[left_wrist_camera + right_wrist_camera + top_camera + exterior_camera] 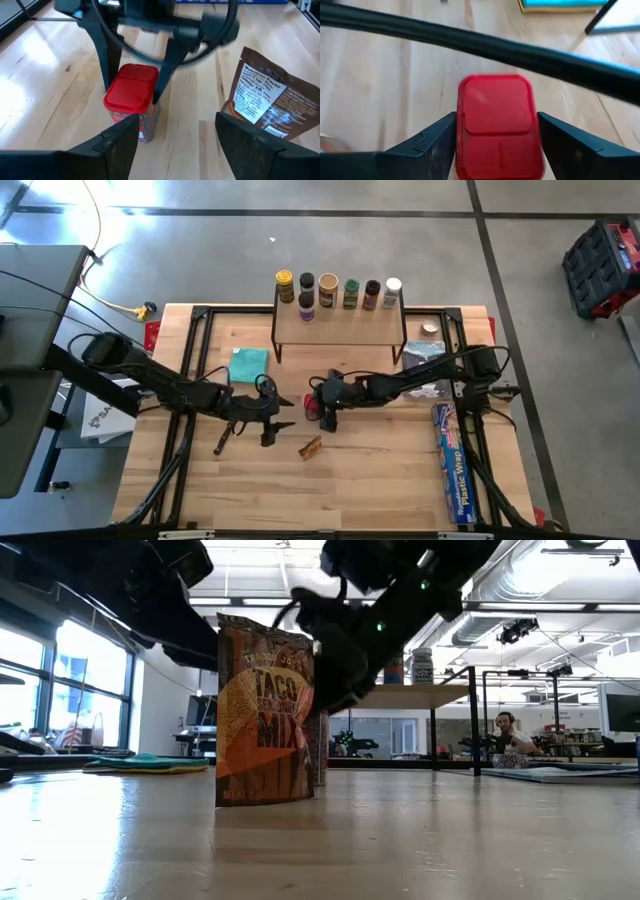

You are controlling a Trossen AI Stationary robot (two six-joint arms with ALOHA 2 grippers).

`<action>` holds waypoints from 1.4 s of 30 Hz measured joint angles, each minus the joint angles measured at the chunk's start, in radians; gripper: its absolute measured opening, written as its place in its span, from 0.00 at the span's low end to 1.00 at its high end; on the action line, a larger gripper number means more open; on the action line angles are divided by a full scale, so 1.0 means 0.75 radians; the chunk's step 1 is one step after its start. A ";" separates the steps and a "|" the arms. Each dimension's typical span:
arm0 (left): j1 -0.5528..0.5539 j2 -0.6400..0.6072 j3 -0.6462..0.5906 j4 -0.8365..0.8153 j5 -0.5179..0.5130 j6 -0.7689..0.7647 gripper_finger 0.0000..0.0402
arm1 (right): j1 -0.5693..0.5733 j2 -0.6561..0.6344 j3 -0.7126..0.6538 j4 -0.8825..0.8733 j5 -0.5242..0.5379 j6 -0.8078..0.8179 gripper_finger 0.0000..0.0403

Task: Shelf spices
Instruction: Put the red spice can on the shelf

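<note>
Several spice jars (338, 292) stand in a row on the light-wood shelf (340, 326) at the table's far side. The small red box (131, 95) stands on the table near the middle, its red lid (496, 115) between my right gripper's (497, 145) fingers. The brown-orange taco mix packet (265, 710) stands upright on its lower edge just nearer the table's near edge (311, 446). My left gripper (177, 135) is open, above the table, just left of the red box, and touches nothing. My right gripper is part open, with the red box between its two fingers, one on each long side just below the lid (465, 125). The fingers (161, 82) come from above, slanting down from the table's right. The box stands upright with its base on the table.
A teal cloth (248, 365) lies left of the shelf. The long blue plastic-wrap box (455, 465) lies along the right edge, with shiny bags (428, 362) beyond it. The table's near half is bare wood. A person sits far behind the table (507, 735).
</note>
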 joint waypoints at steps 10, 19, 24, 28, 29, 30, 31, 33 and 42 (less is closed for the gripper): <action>0.001 0.000 0.000 -0.007 -0.002 -0.012 0.64 | 0.001 0.033 -0.001 0.019 0.034 0.023 0.63; 0.001 0.000 0.000 -0.007 -0.001 -0.013 0.64 | 0.002 0.031 -0.001 0.060 -0.032 0.035 0.51; 0.001 0.000 0.000 -0.009 0.000 -0.013 0.64 | 0.002 -0.032 -0.001 0.027 -0.031 0.038 0.51; 0.001 0.001 0.000 -0.006 0.001 -0.012 0.64 | -0.003 -0.174 -0.001 -0.048 -0.023 0.012 0.51; 0.001 0.001 -0.001 -0.007 0.002 -0.013 0.64 | -0.008 -0.215 -0.001 -0.071 -0.022 -0.006 0.51; 0.001 0.001 -0.001 -0.008 0.002 -0.012 0.64 | -0.017 -0.259 -0.001 -0.090 -0.017 -0.026 0.51; 0.001 0.001 0.000 -0.007 0.002 -0.012 0.64 | -0.028 -0.301 -0.001 -0.109 -0.005 -0.048 0.51; 0.001 0.001 0.000 -0.006 0.002 -0.013 0.64 | -0.065 -0.386 -0.001 -0.140 0.019 -0.084 0.51; 0.001 0.001 0.000 0.005 0.001 -0.012 0.64 | -0.442 -0.566 -0.001 -0.177 -0.162 -0.122 0.51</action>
